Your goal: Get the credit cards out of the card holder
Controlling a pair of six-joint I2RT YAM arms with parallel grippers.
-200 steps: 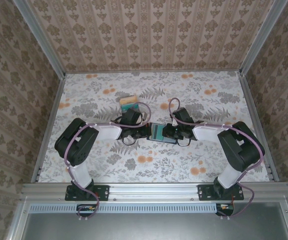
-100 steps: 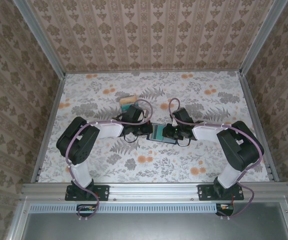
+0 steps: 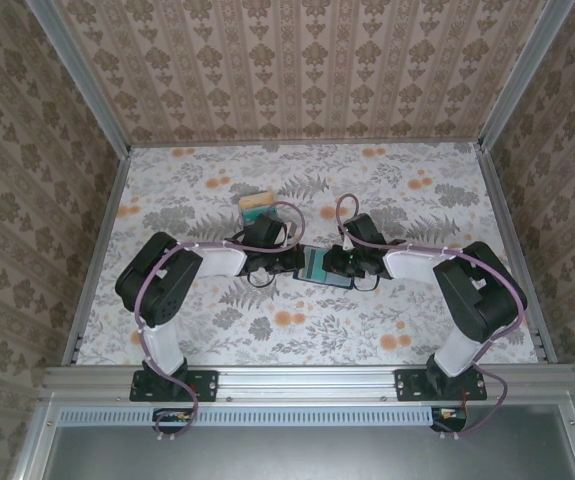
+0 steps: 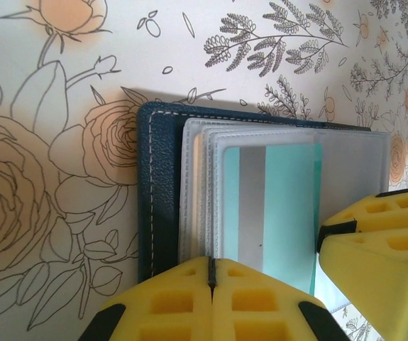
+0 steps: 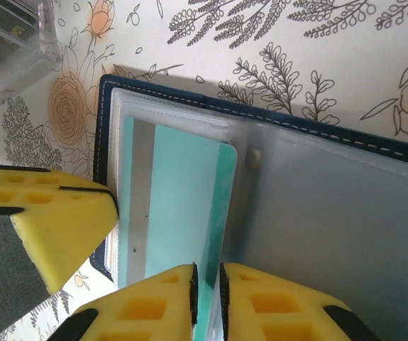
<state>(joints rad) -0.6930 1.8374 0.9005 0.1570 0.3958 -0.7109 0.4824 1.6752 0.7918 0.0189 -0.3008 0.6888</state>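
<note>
Holding flat mid-surface (image 3: 417,330): open navy card holder (image 4: 162,185), both arms meeting over it. Teal card (image 5: 182,206) is in its clear sleeve, long axis toward the right jaws, which are still part open at its edge. Left jaws are closed, tips on the holder's edge. Bare surface lies behind the right arm, so I'd pull that way.

walls (image 3: 297,70): tan damask wallpaper | tabletop (image 3: 217,340): floral cloth, orange blooms | frame (image 3: 307,380): aluminium rails

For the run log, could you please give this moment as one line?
left gripper shut at wallet edge | right gripper part open at teal card's edge | card not yet out
</note>
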